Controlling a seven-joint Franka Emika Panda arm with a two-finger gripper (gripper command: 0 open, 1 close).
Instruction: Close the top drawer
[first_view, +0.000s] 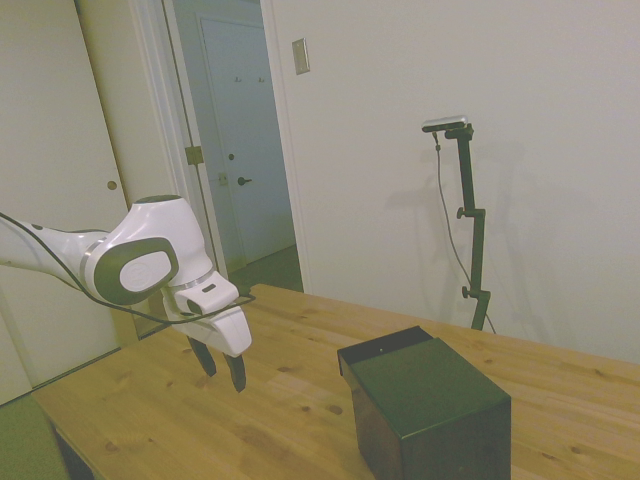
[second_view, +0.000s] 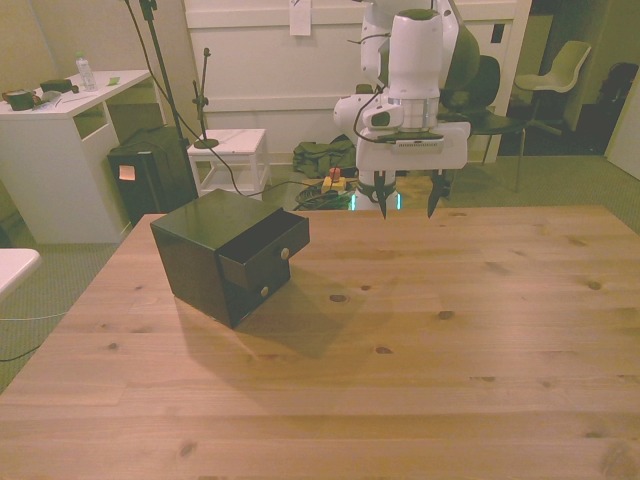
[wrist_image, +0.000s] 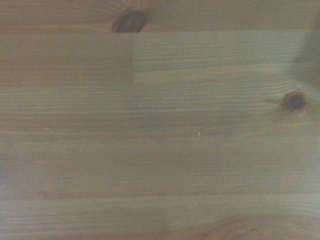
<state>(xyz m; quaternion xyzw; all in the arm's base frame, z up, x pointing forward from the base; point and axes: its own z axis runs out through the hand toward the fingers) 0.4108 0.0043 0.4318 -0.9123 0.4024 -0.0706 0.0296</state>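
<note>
From my station I see the tool (second_view: 408, 210) hanging above the far part of the worktop (second_view: 420, 340), its two dark fingers (second_view: 383, 205) spread apart with nothing between them. In the side view the tool (first_view: 222, 370) hovers clear of the wood, well apart from the cabinet.

The small black cabinet (second_view: 195, 255) sits toward the front view's left side of the worktop, turned at an angle. Its top drawer (second_view: 262, 255) is pulled out, sticking forward of the cabinet's face, with a small round knob (second_view: 285, 253) on its front. Below it a lower drawer (second_view: 252, 292) sits flush, with its own knob (second_view: 265, 291). In the side view I only get the cabinet's (first_view: 425, 410) back and flat top, with the drawer's front end (first_view: 385, 347) showing past the top panel.

Between the tool and the drawer front I see only bare wood. The wrist view shows plain pine boards (wrist_image: 160, 130) with two dark knots (wrist_image: 294, 100).

Off the worktop, a white desk (second_view: 60, 140) with a bottle (second_view: 86, 72) stands at the front view's left, and a pale chair (second_view: 560, 70) at the right.
</note>
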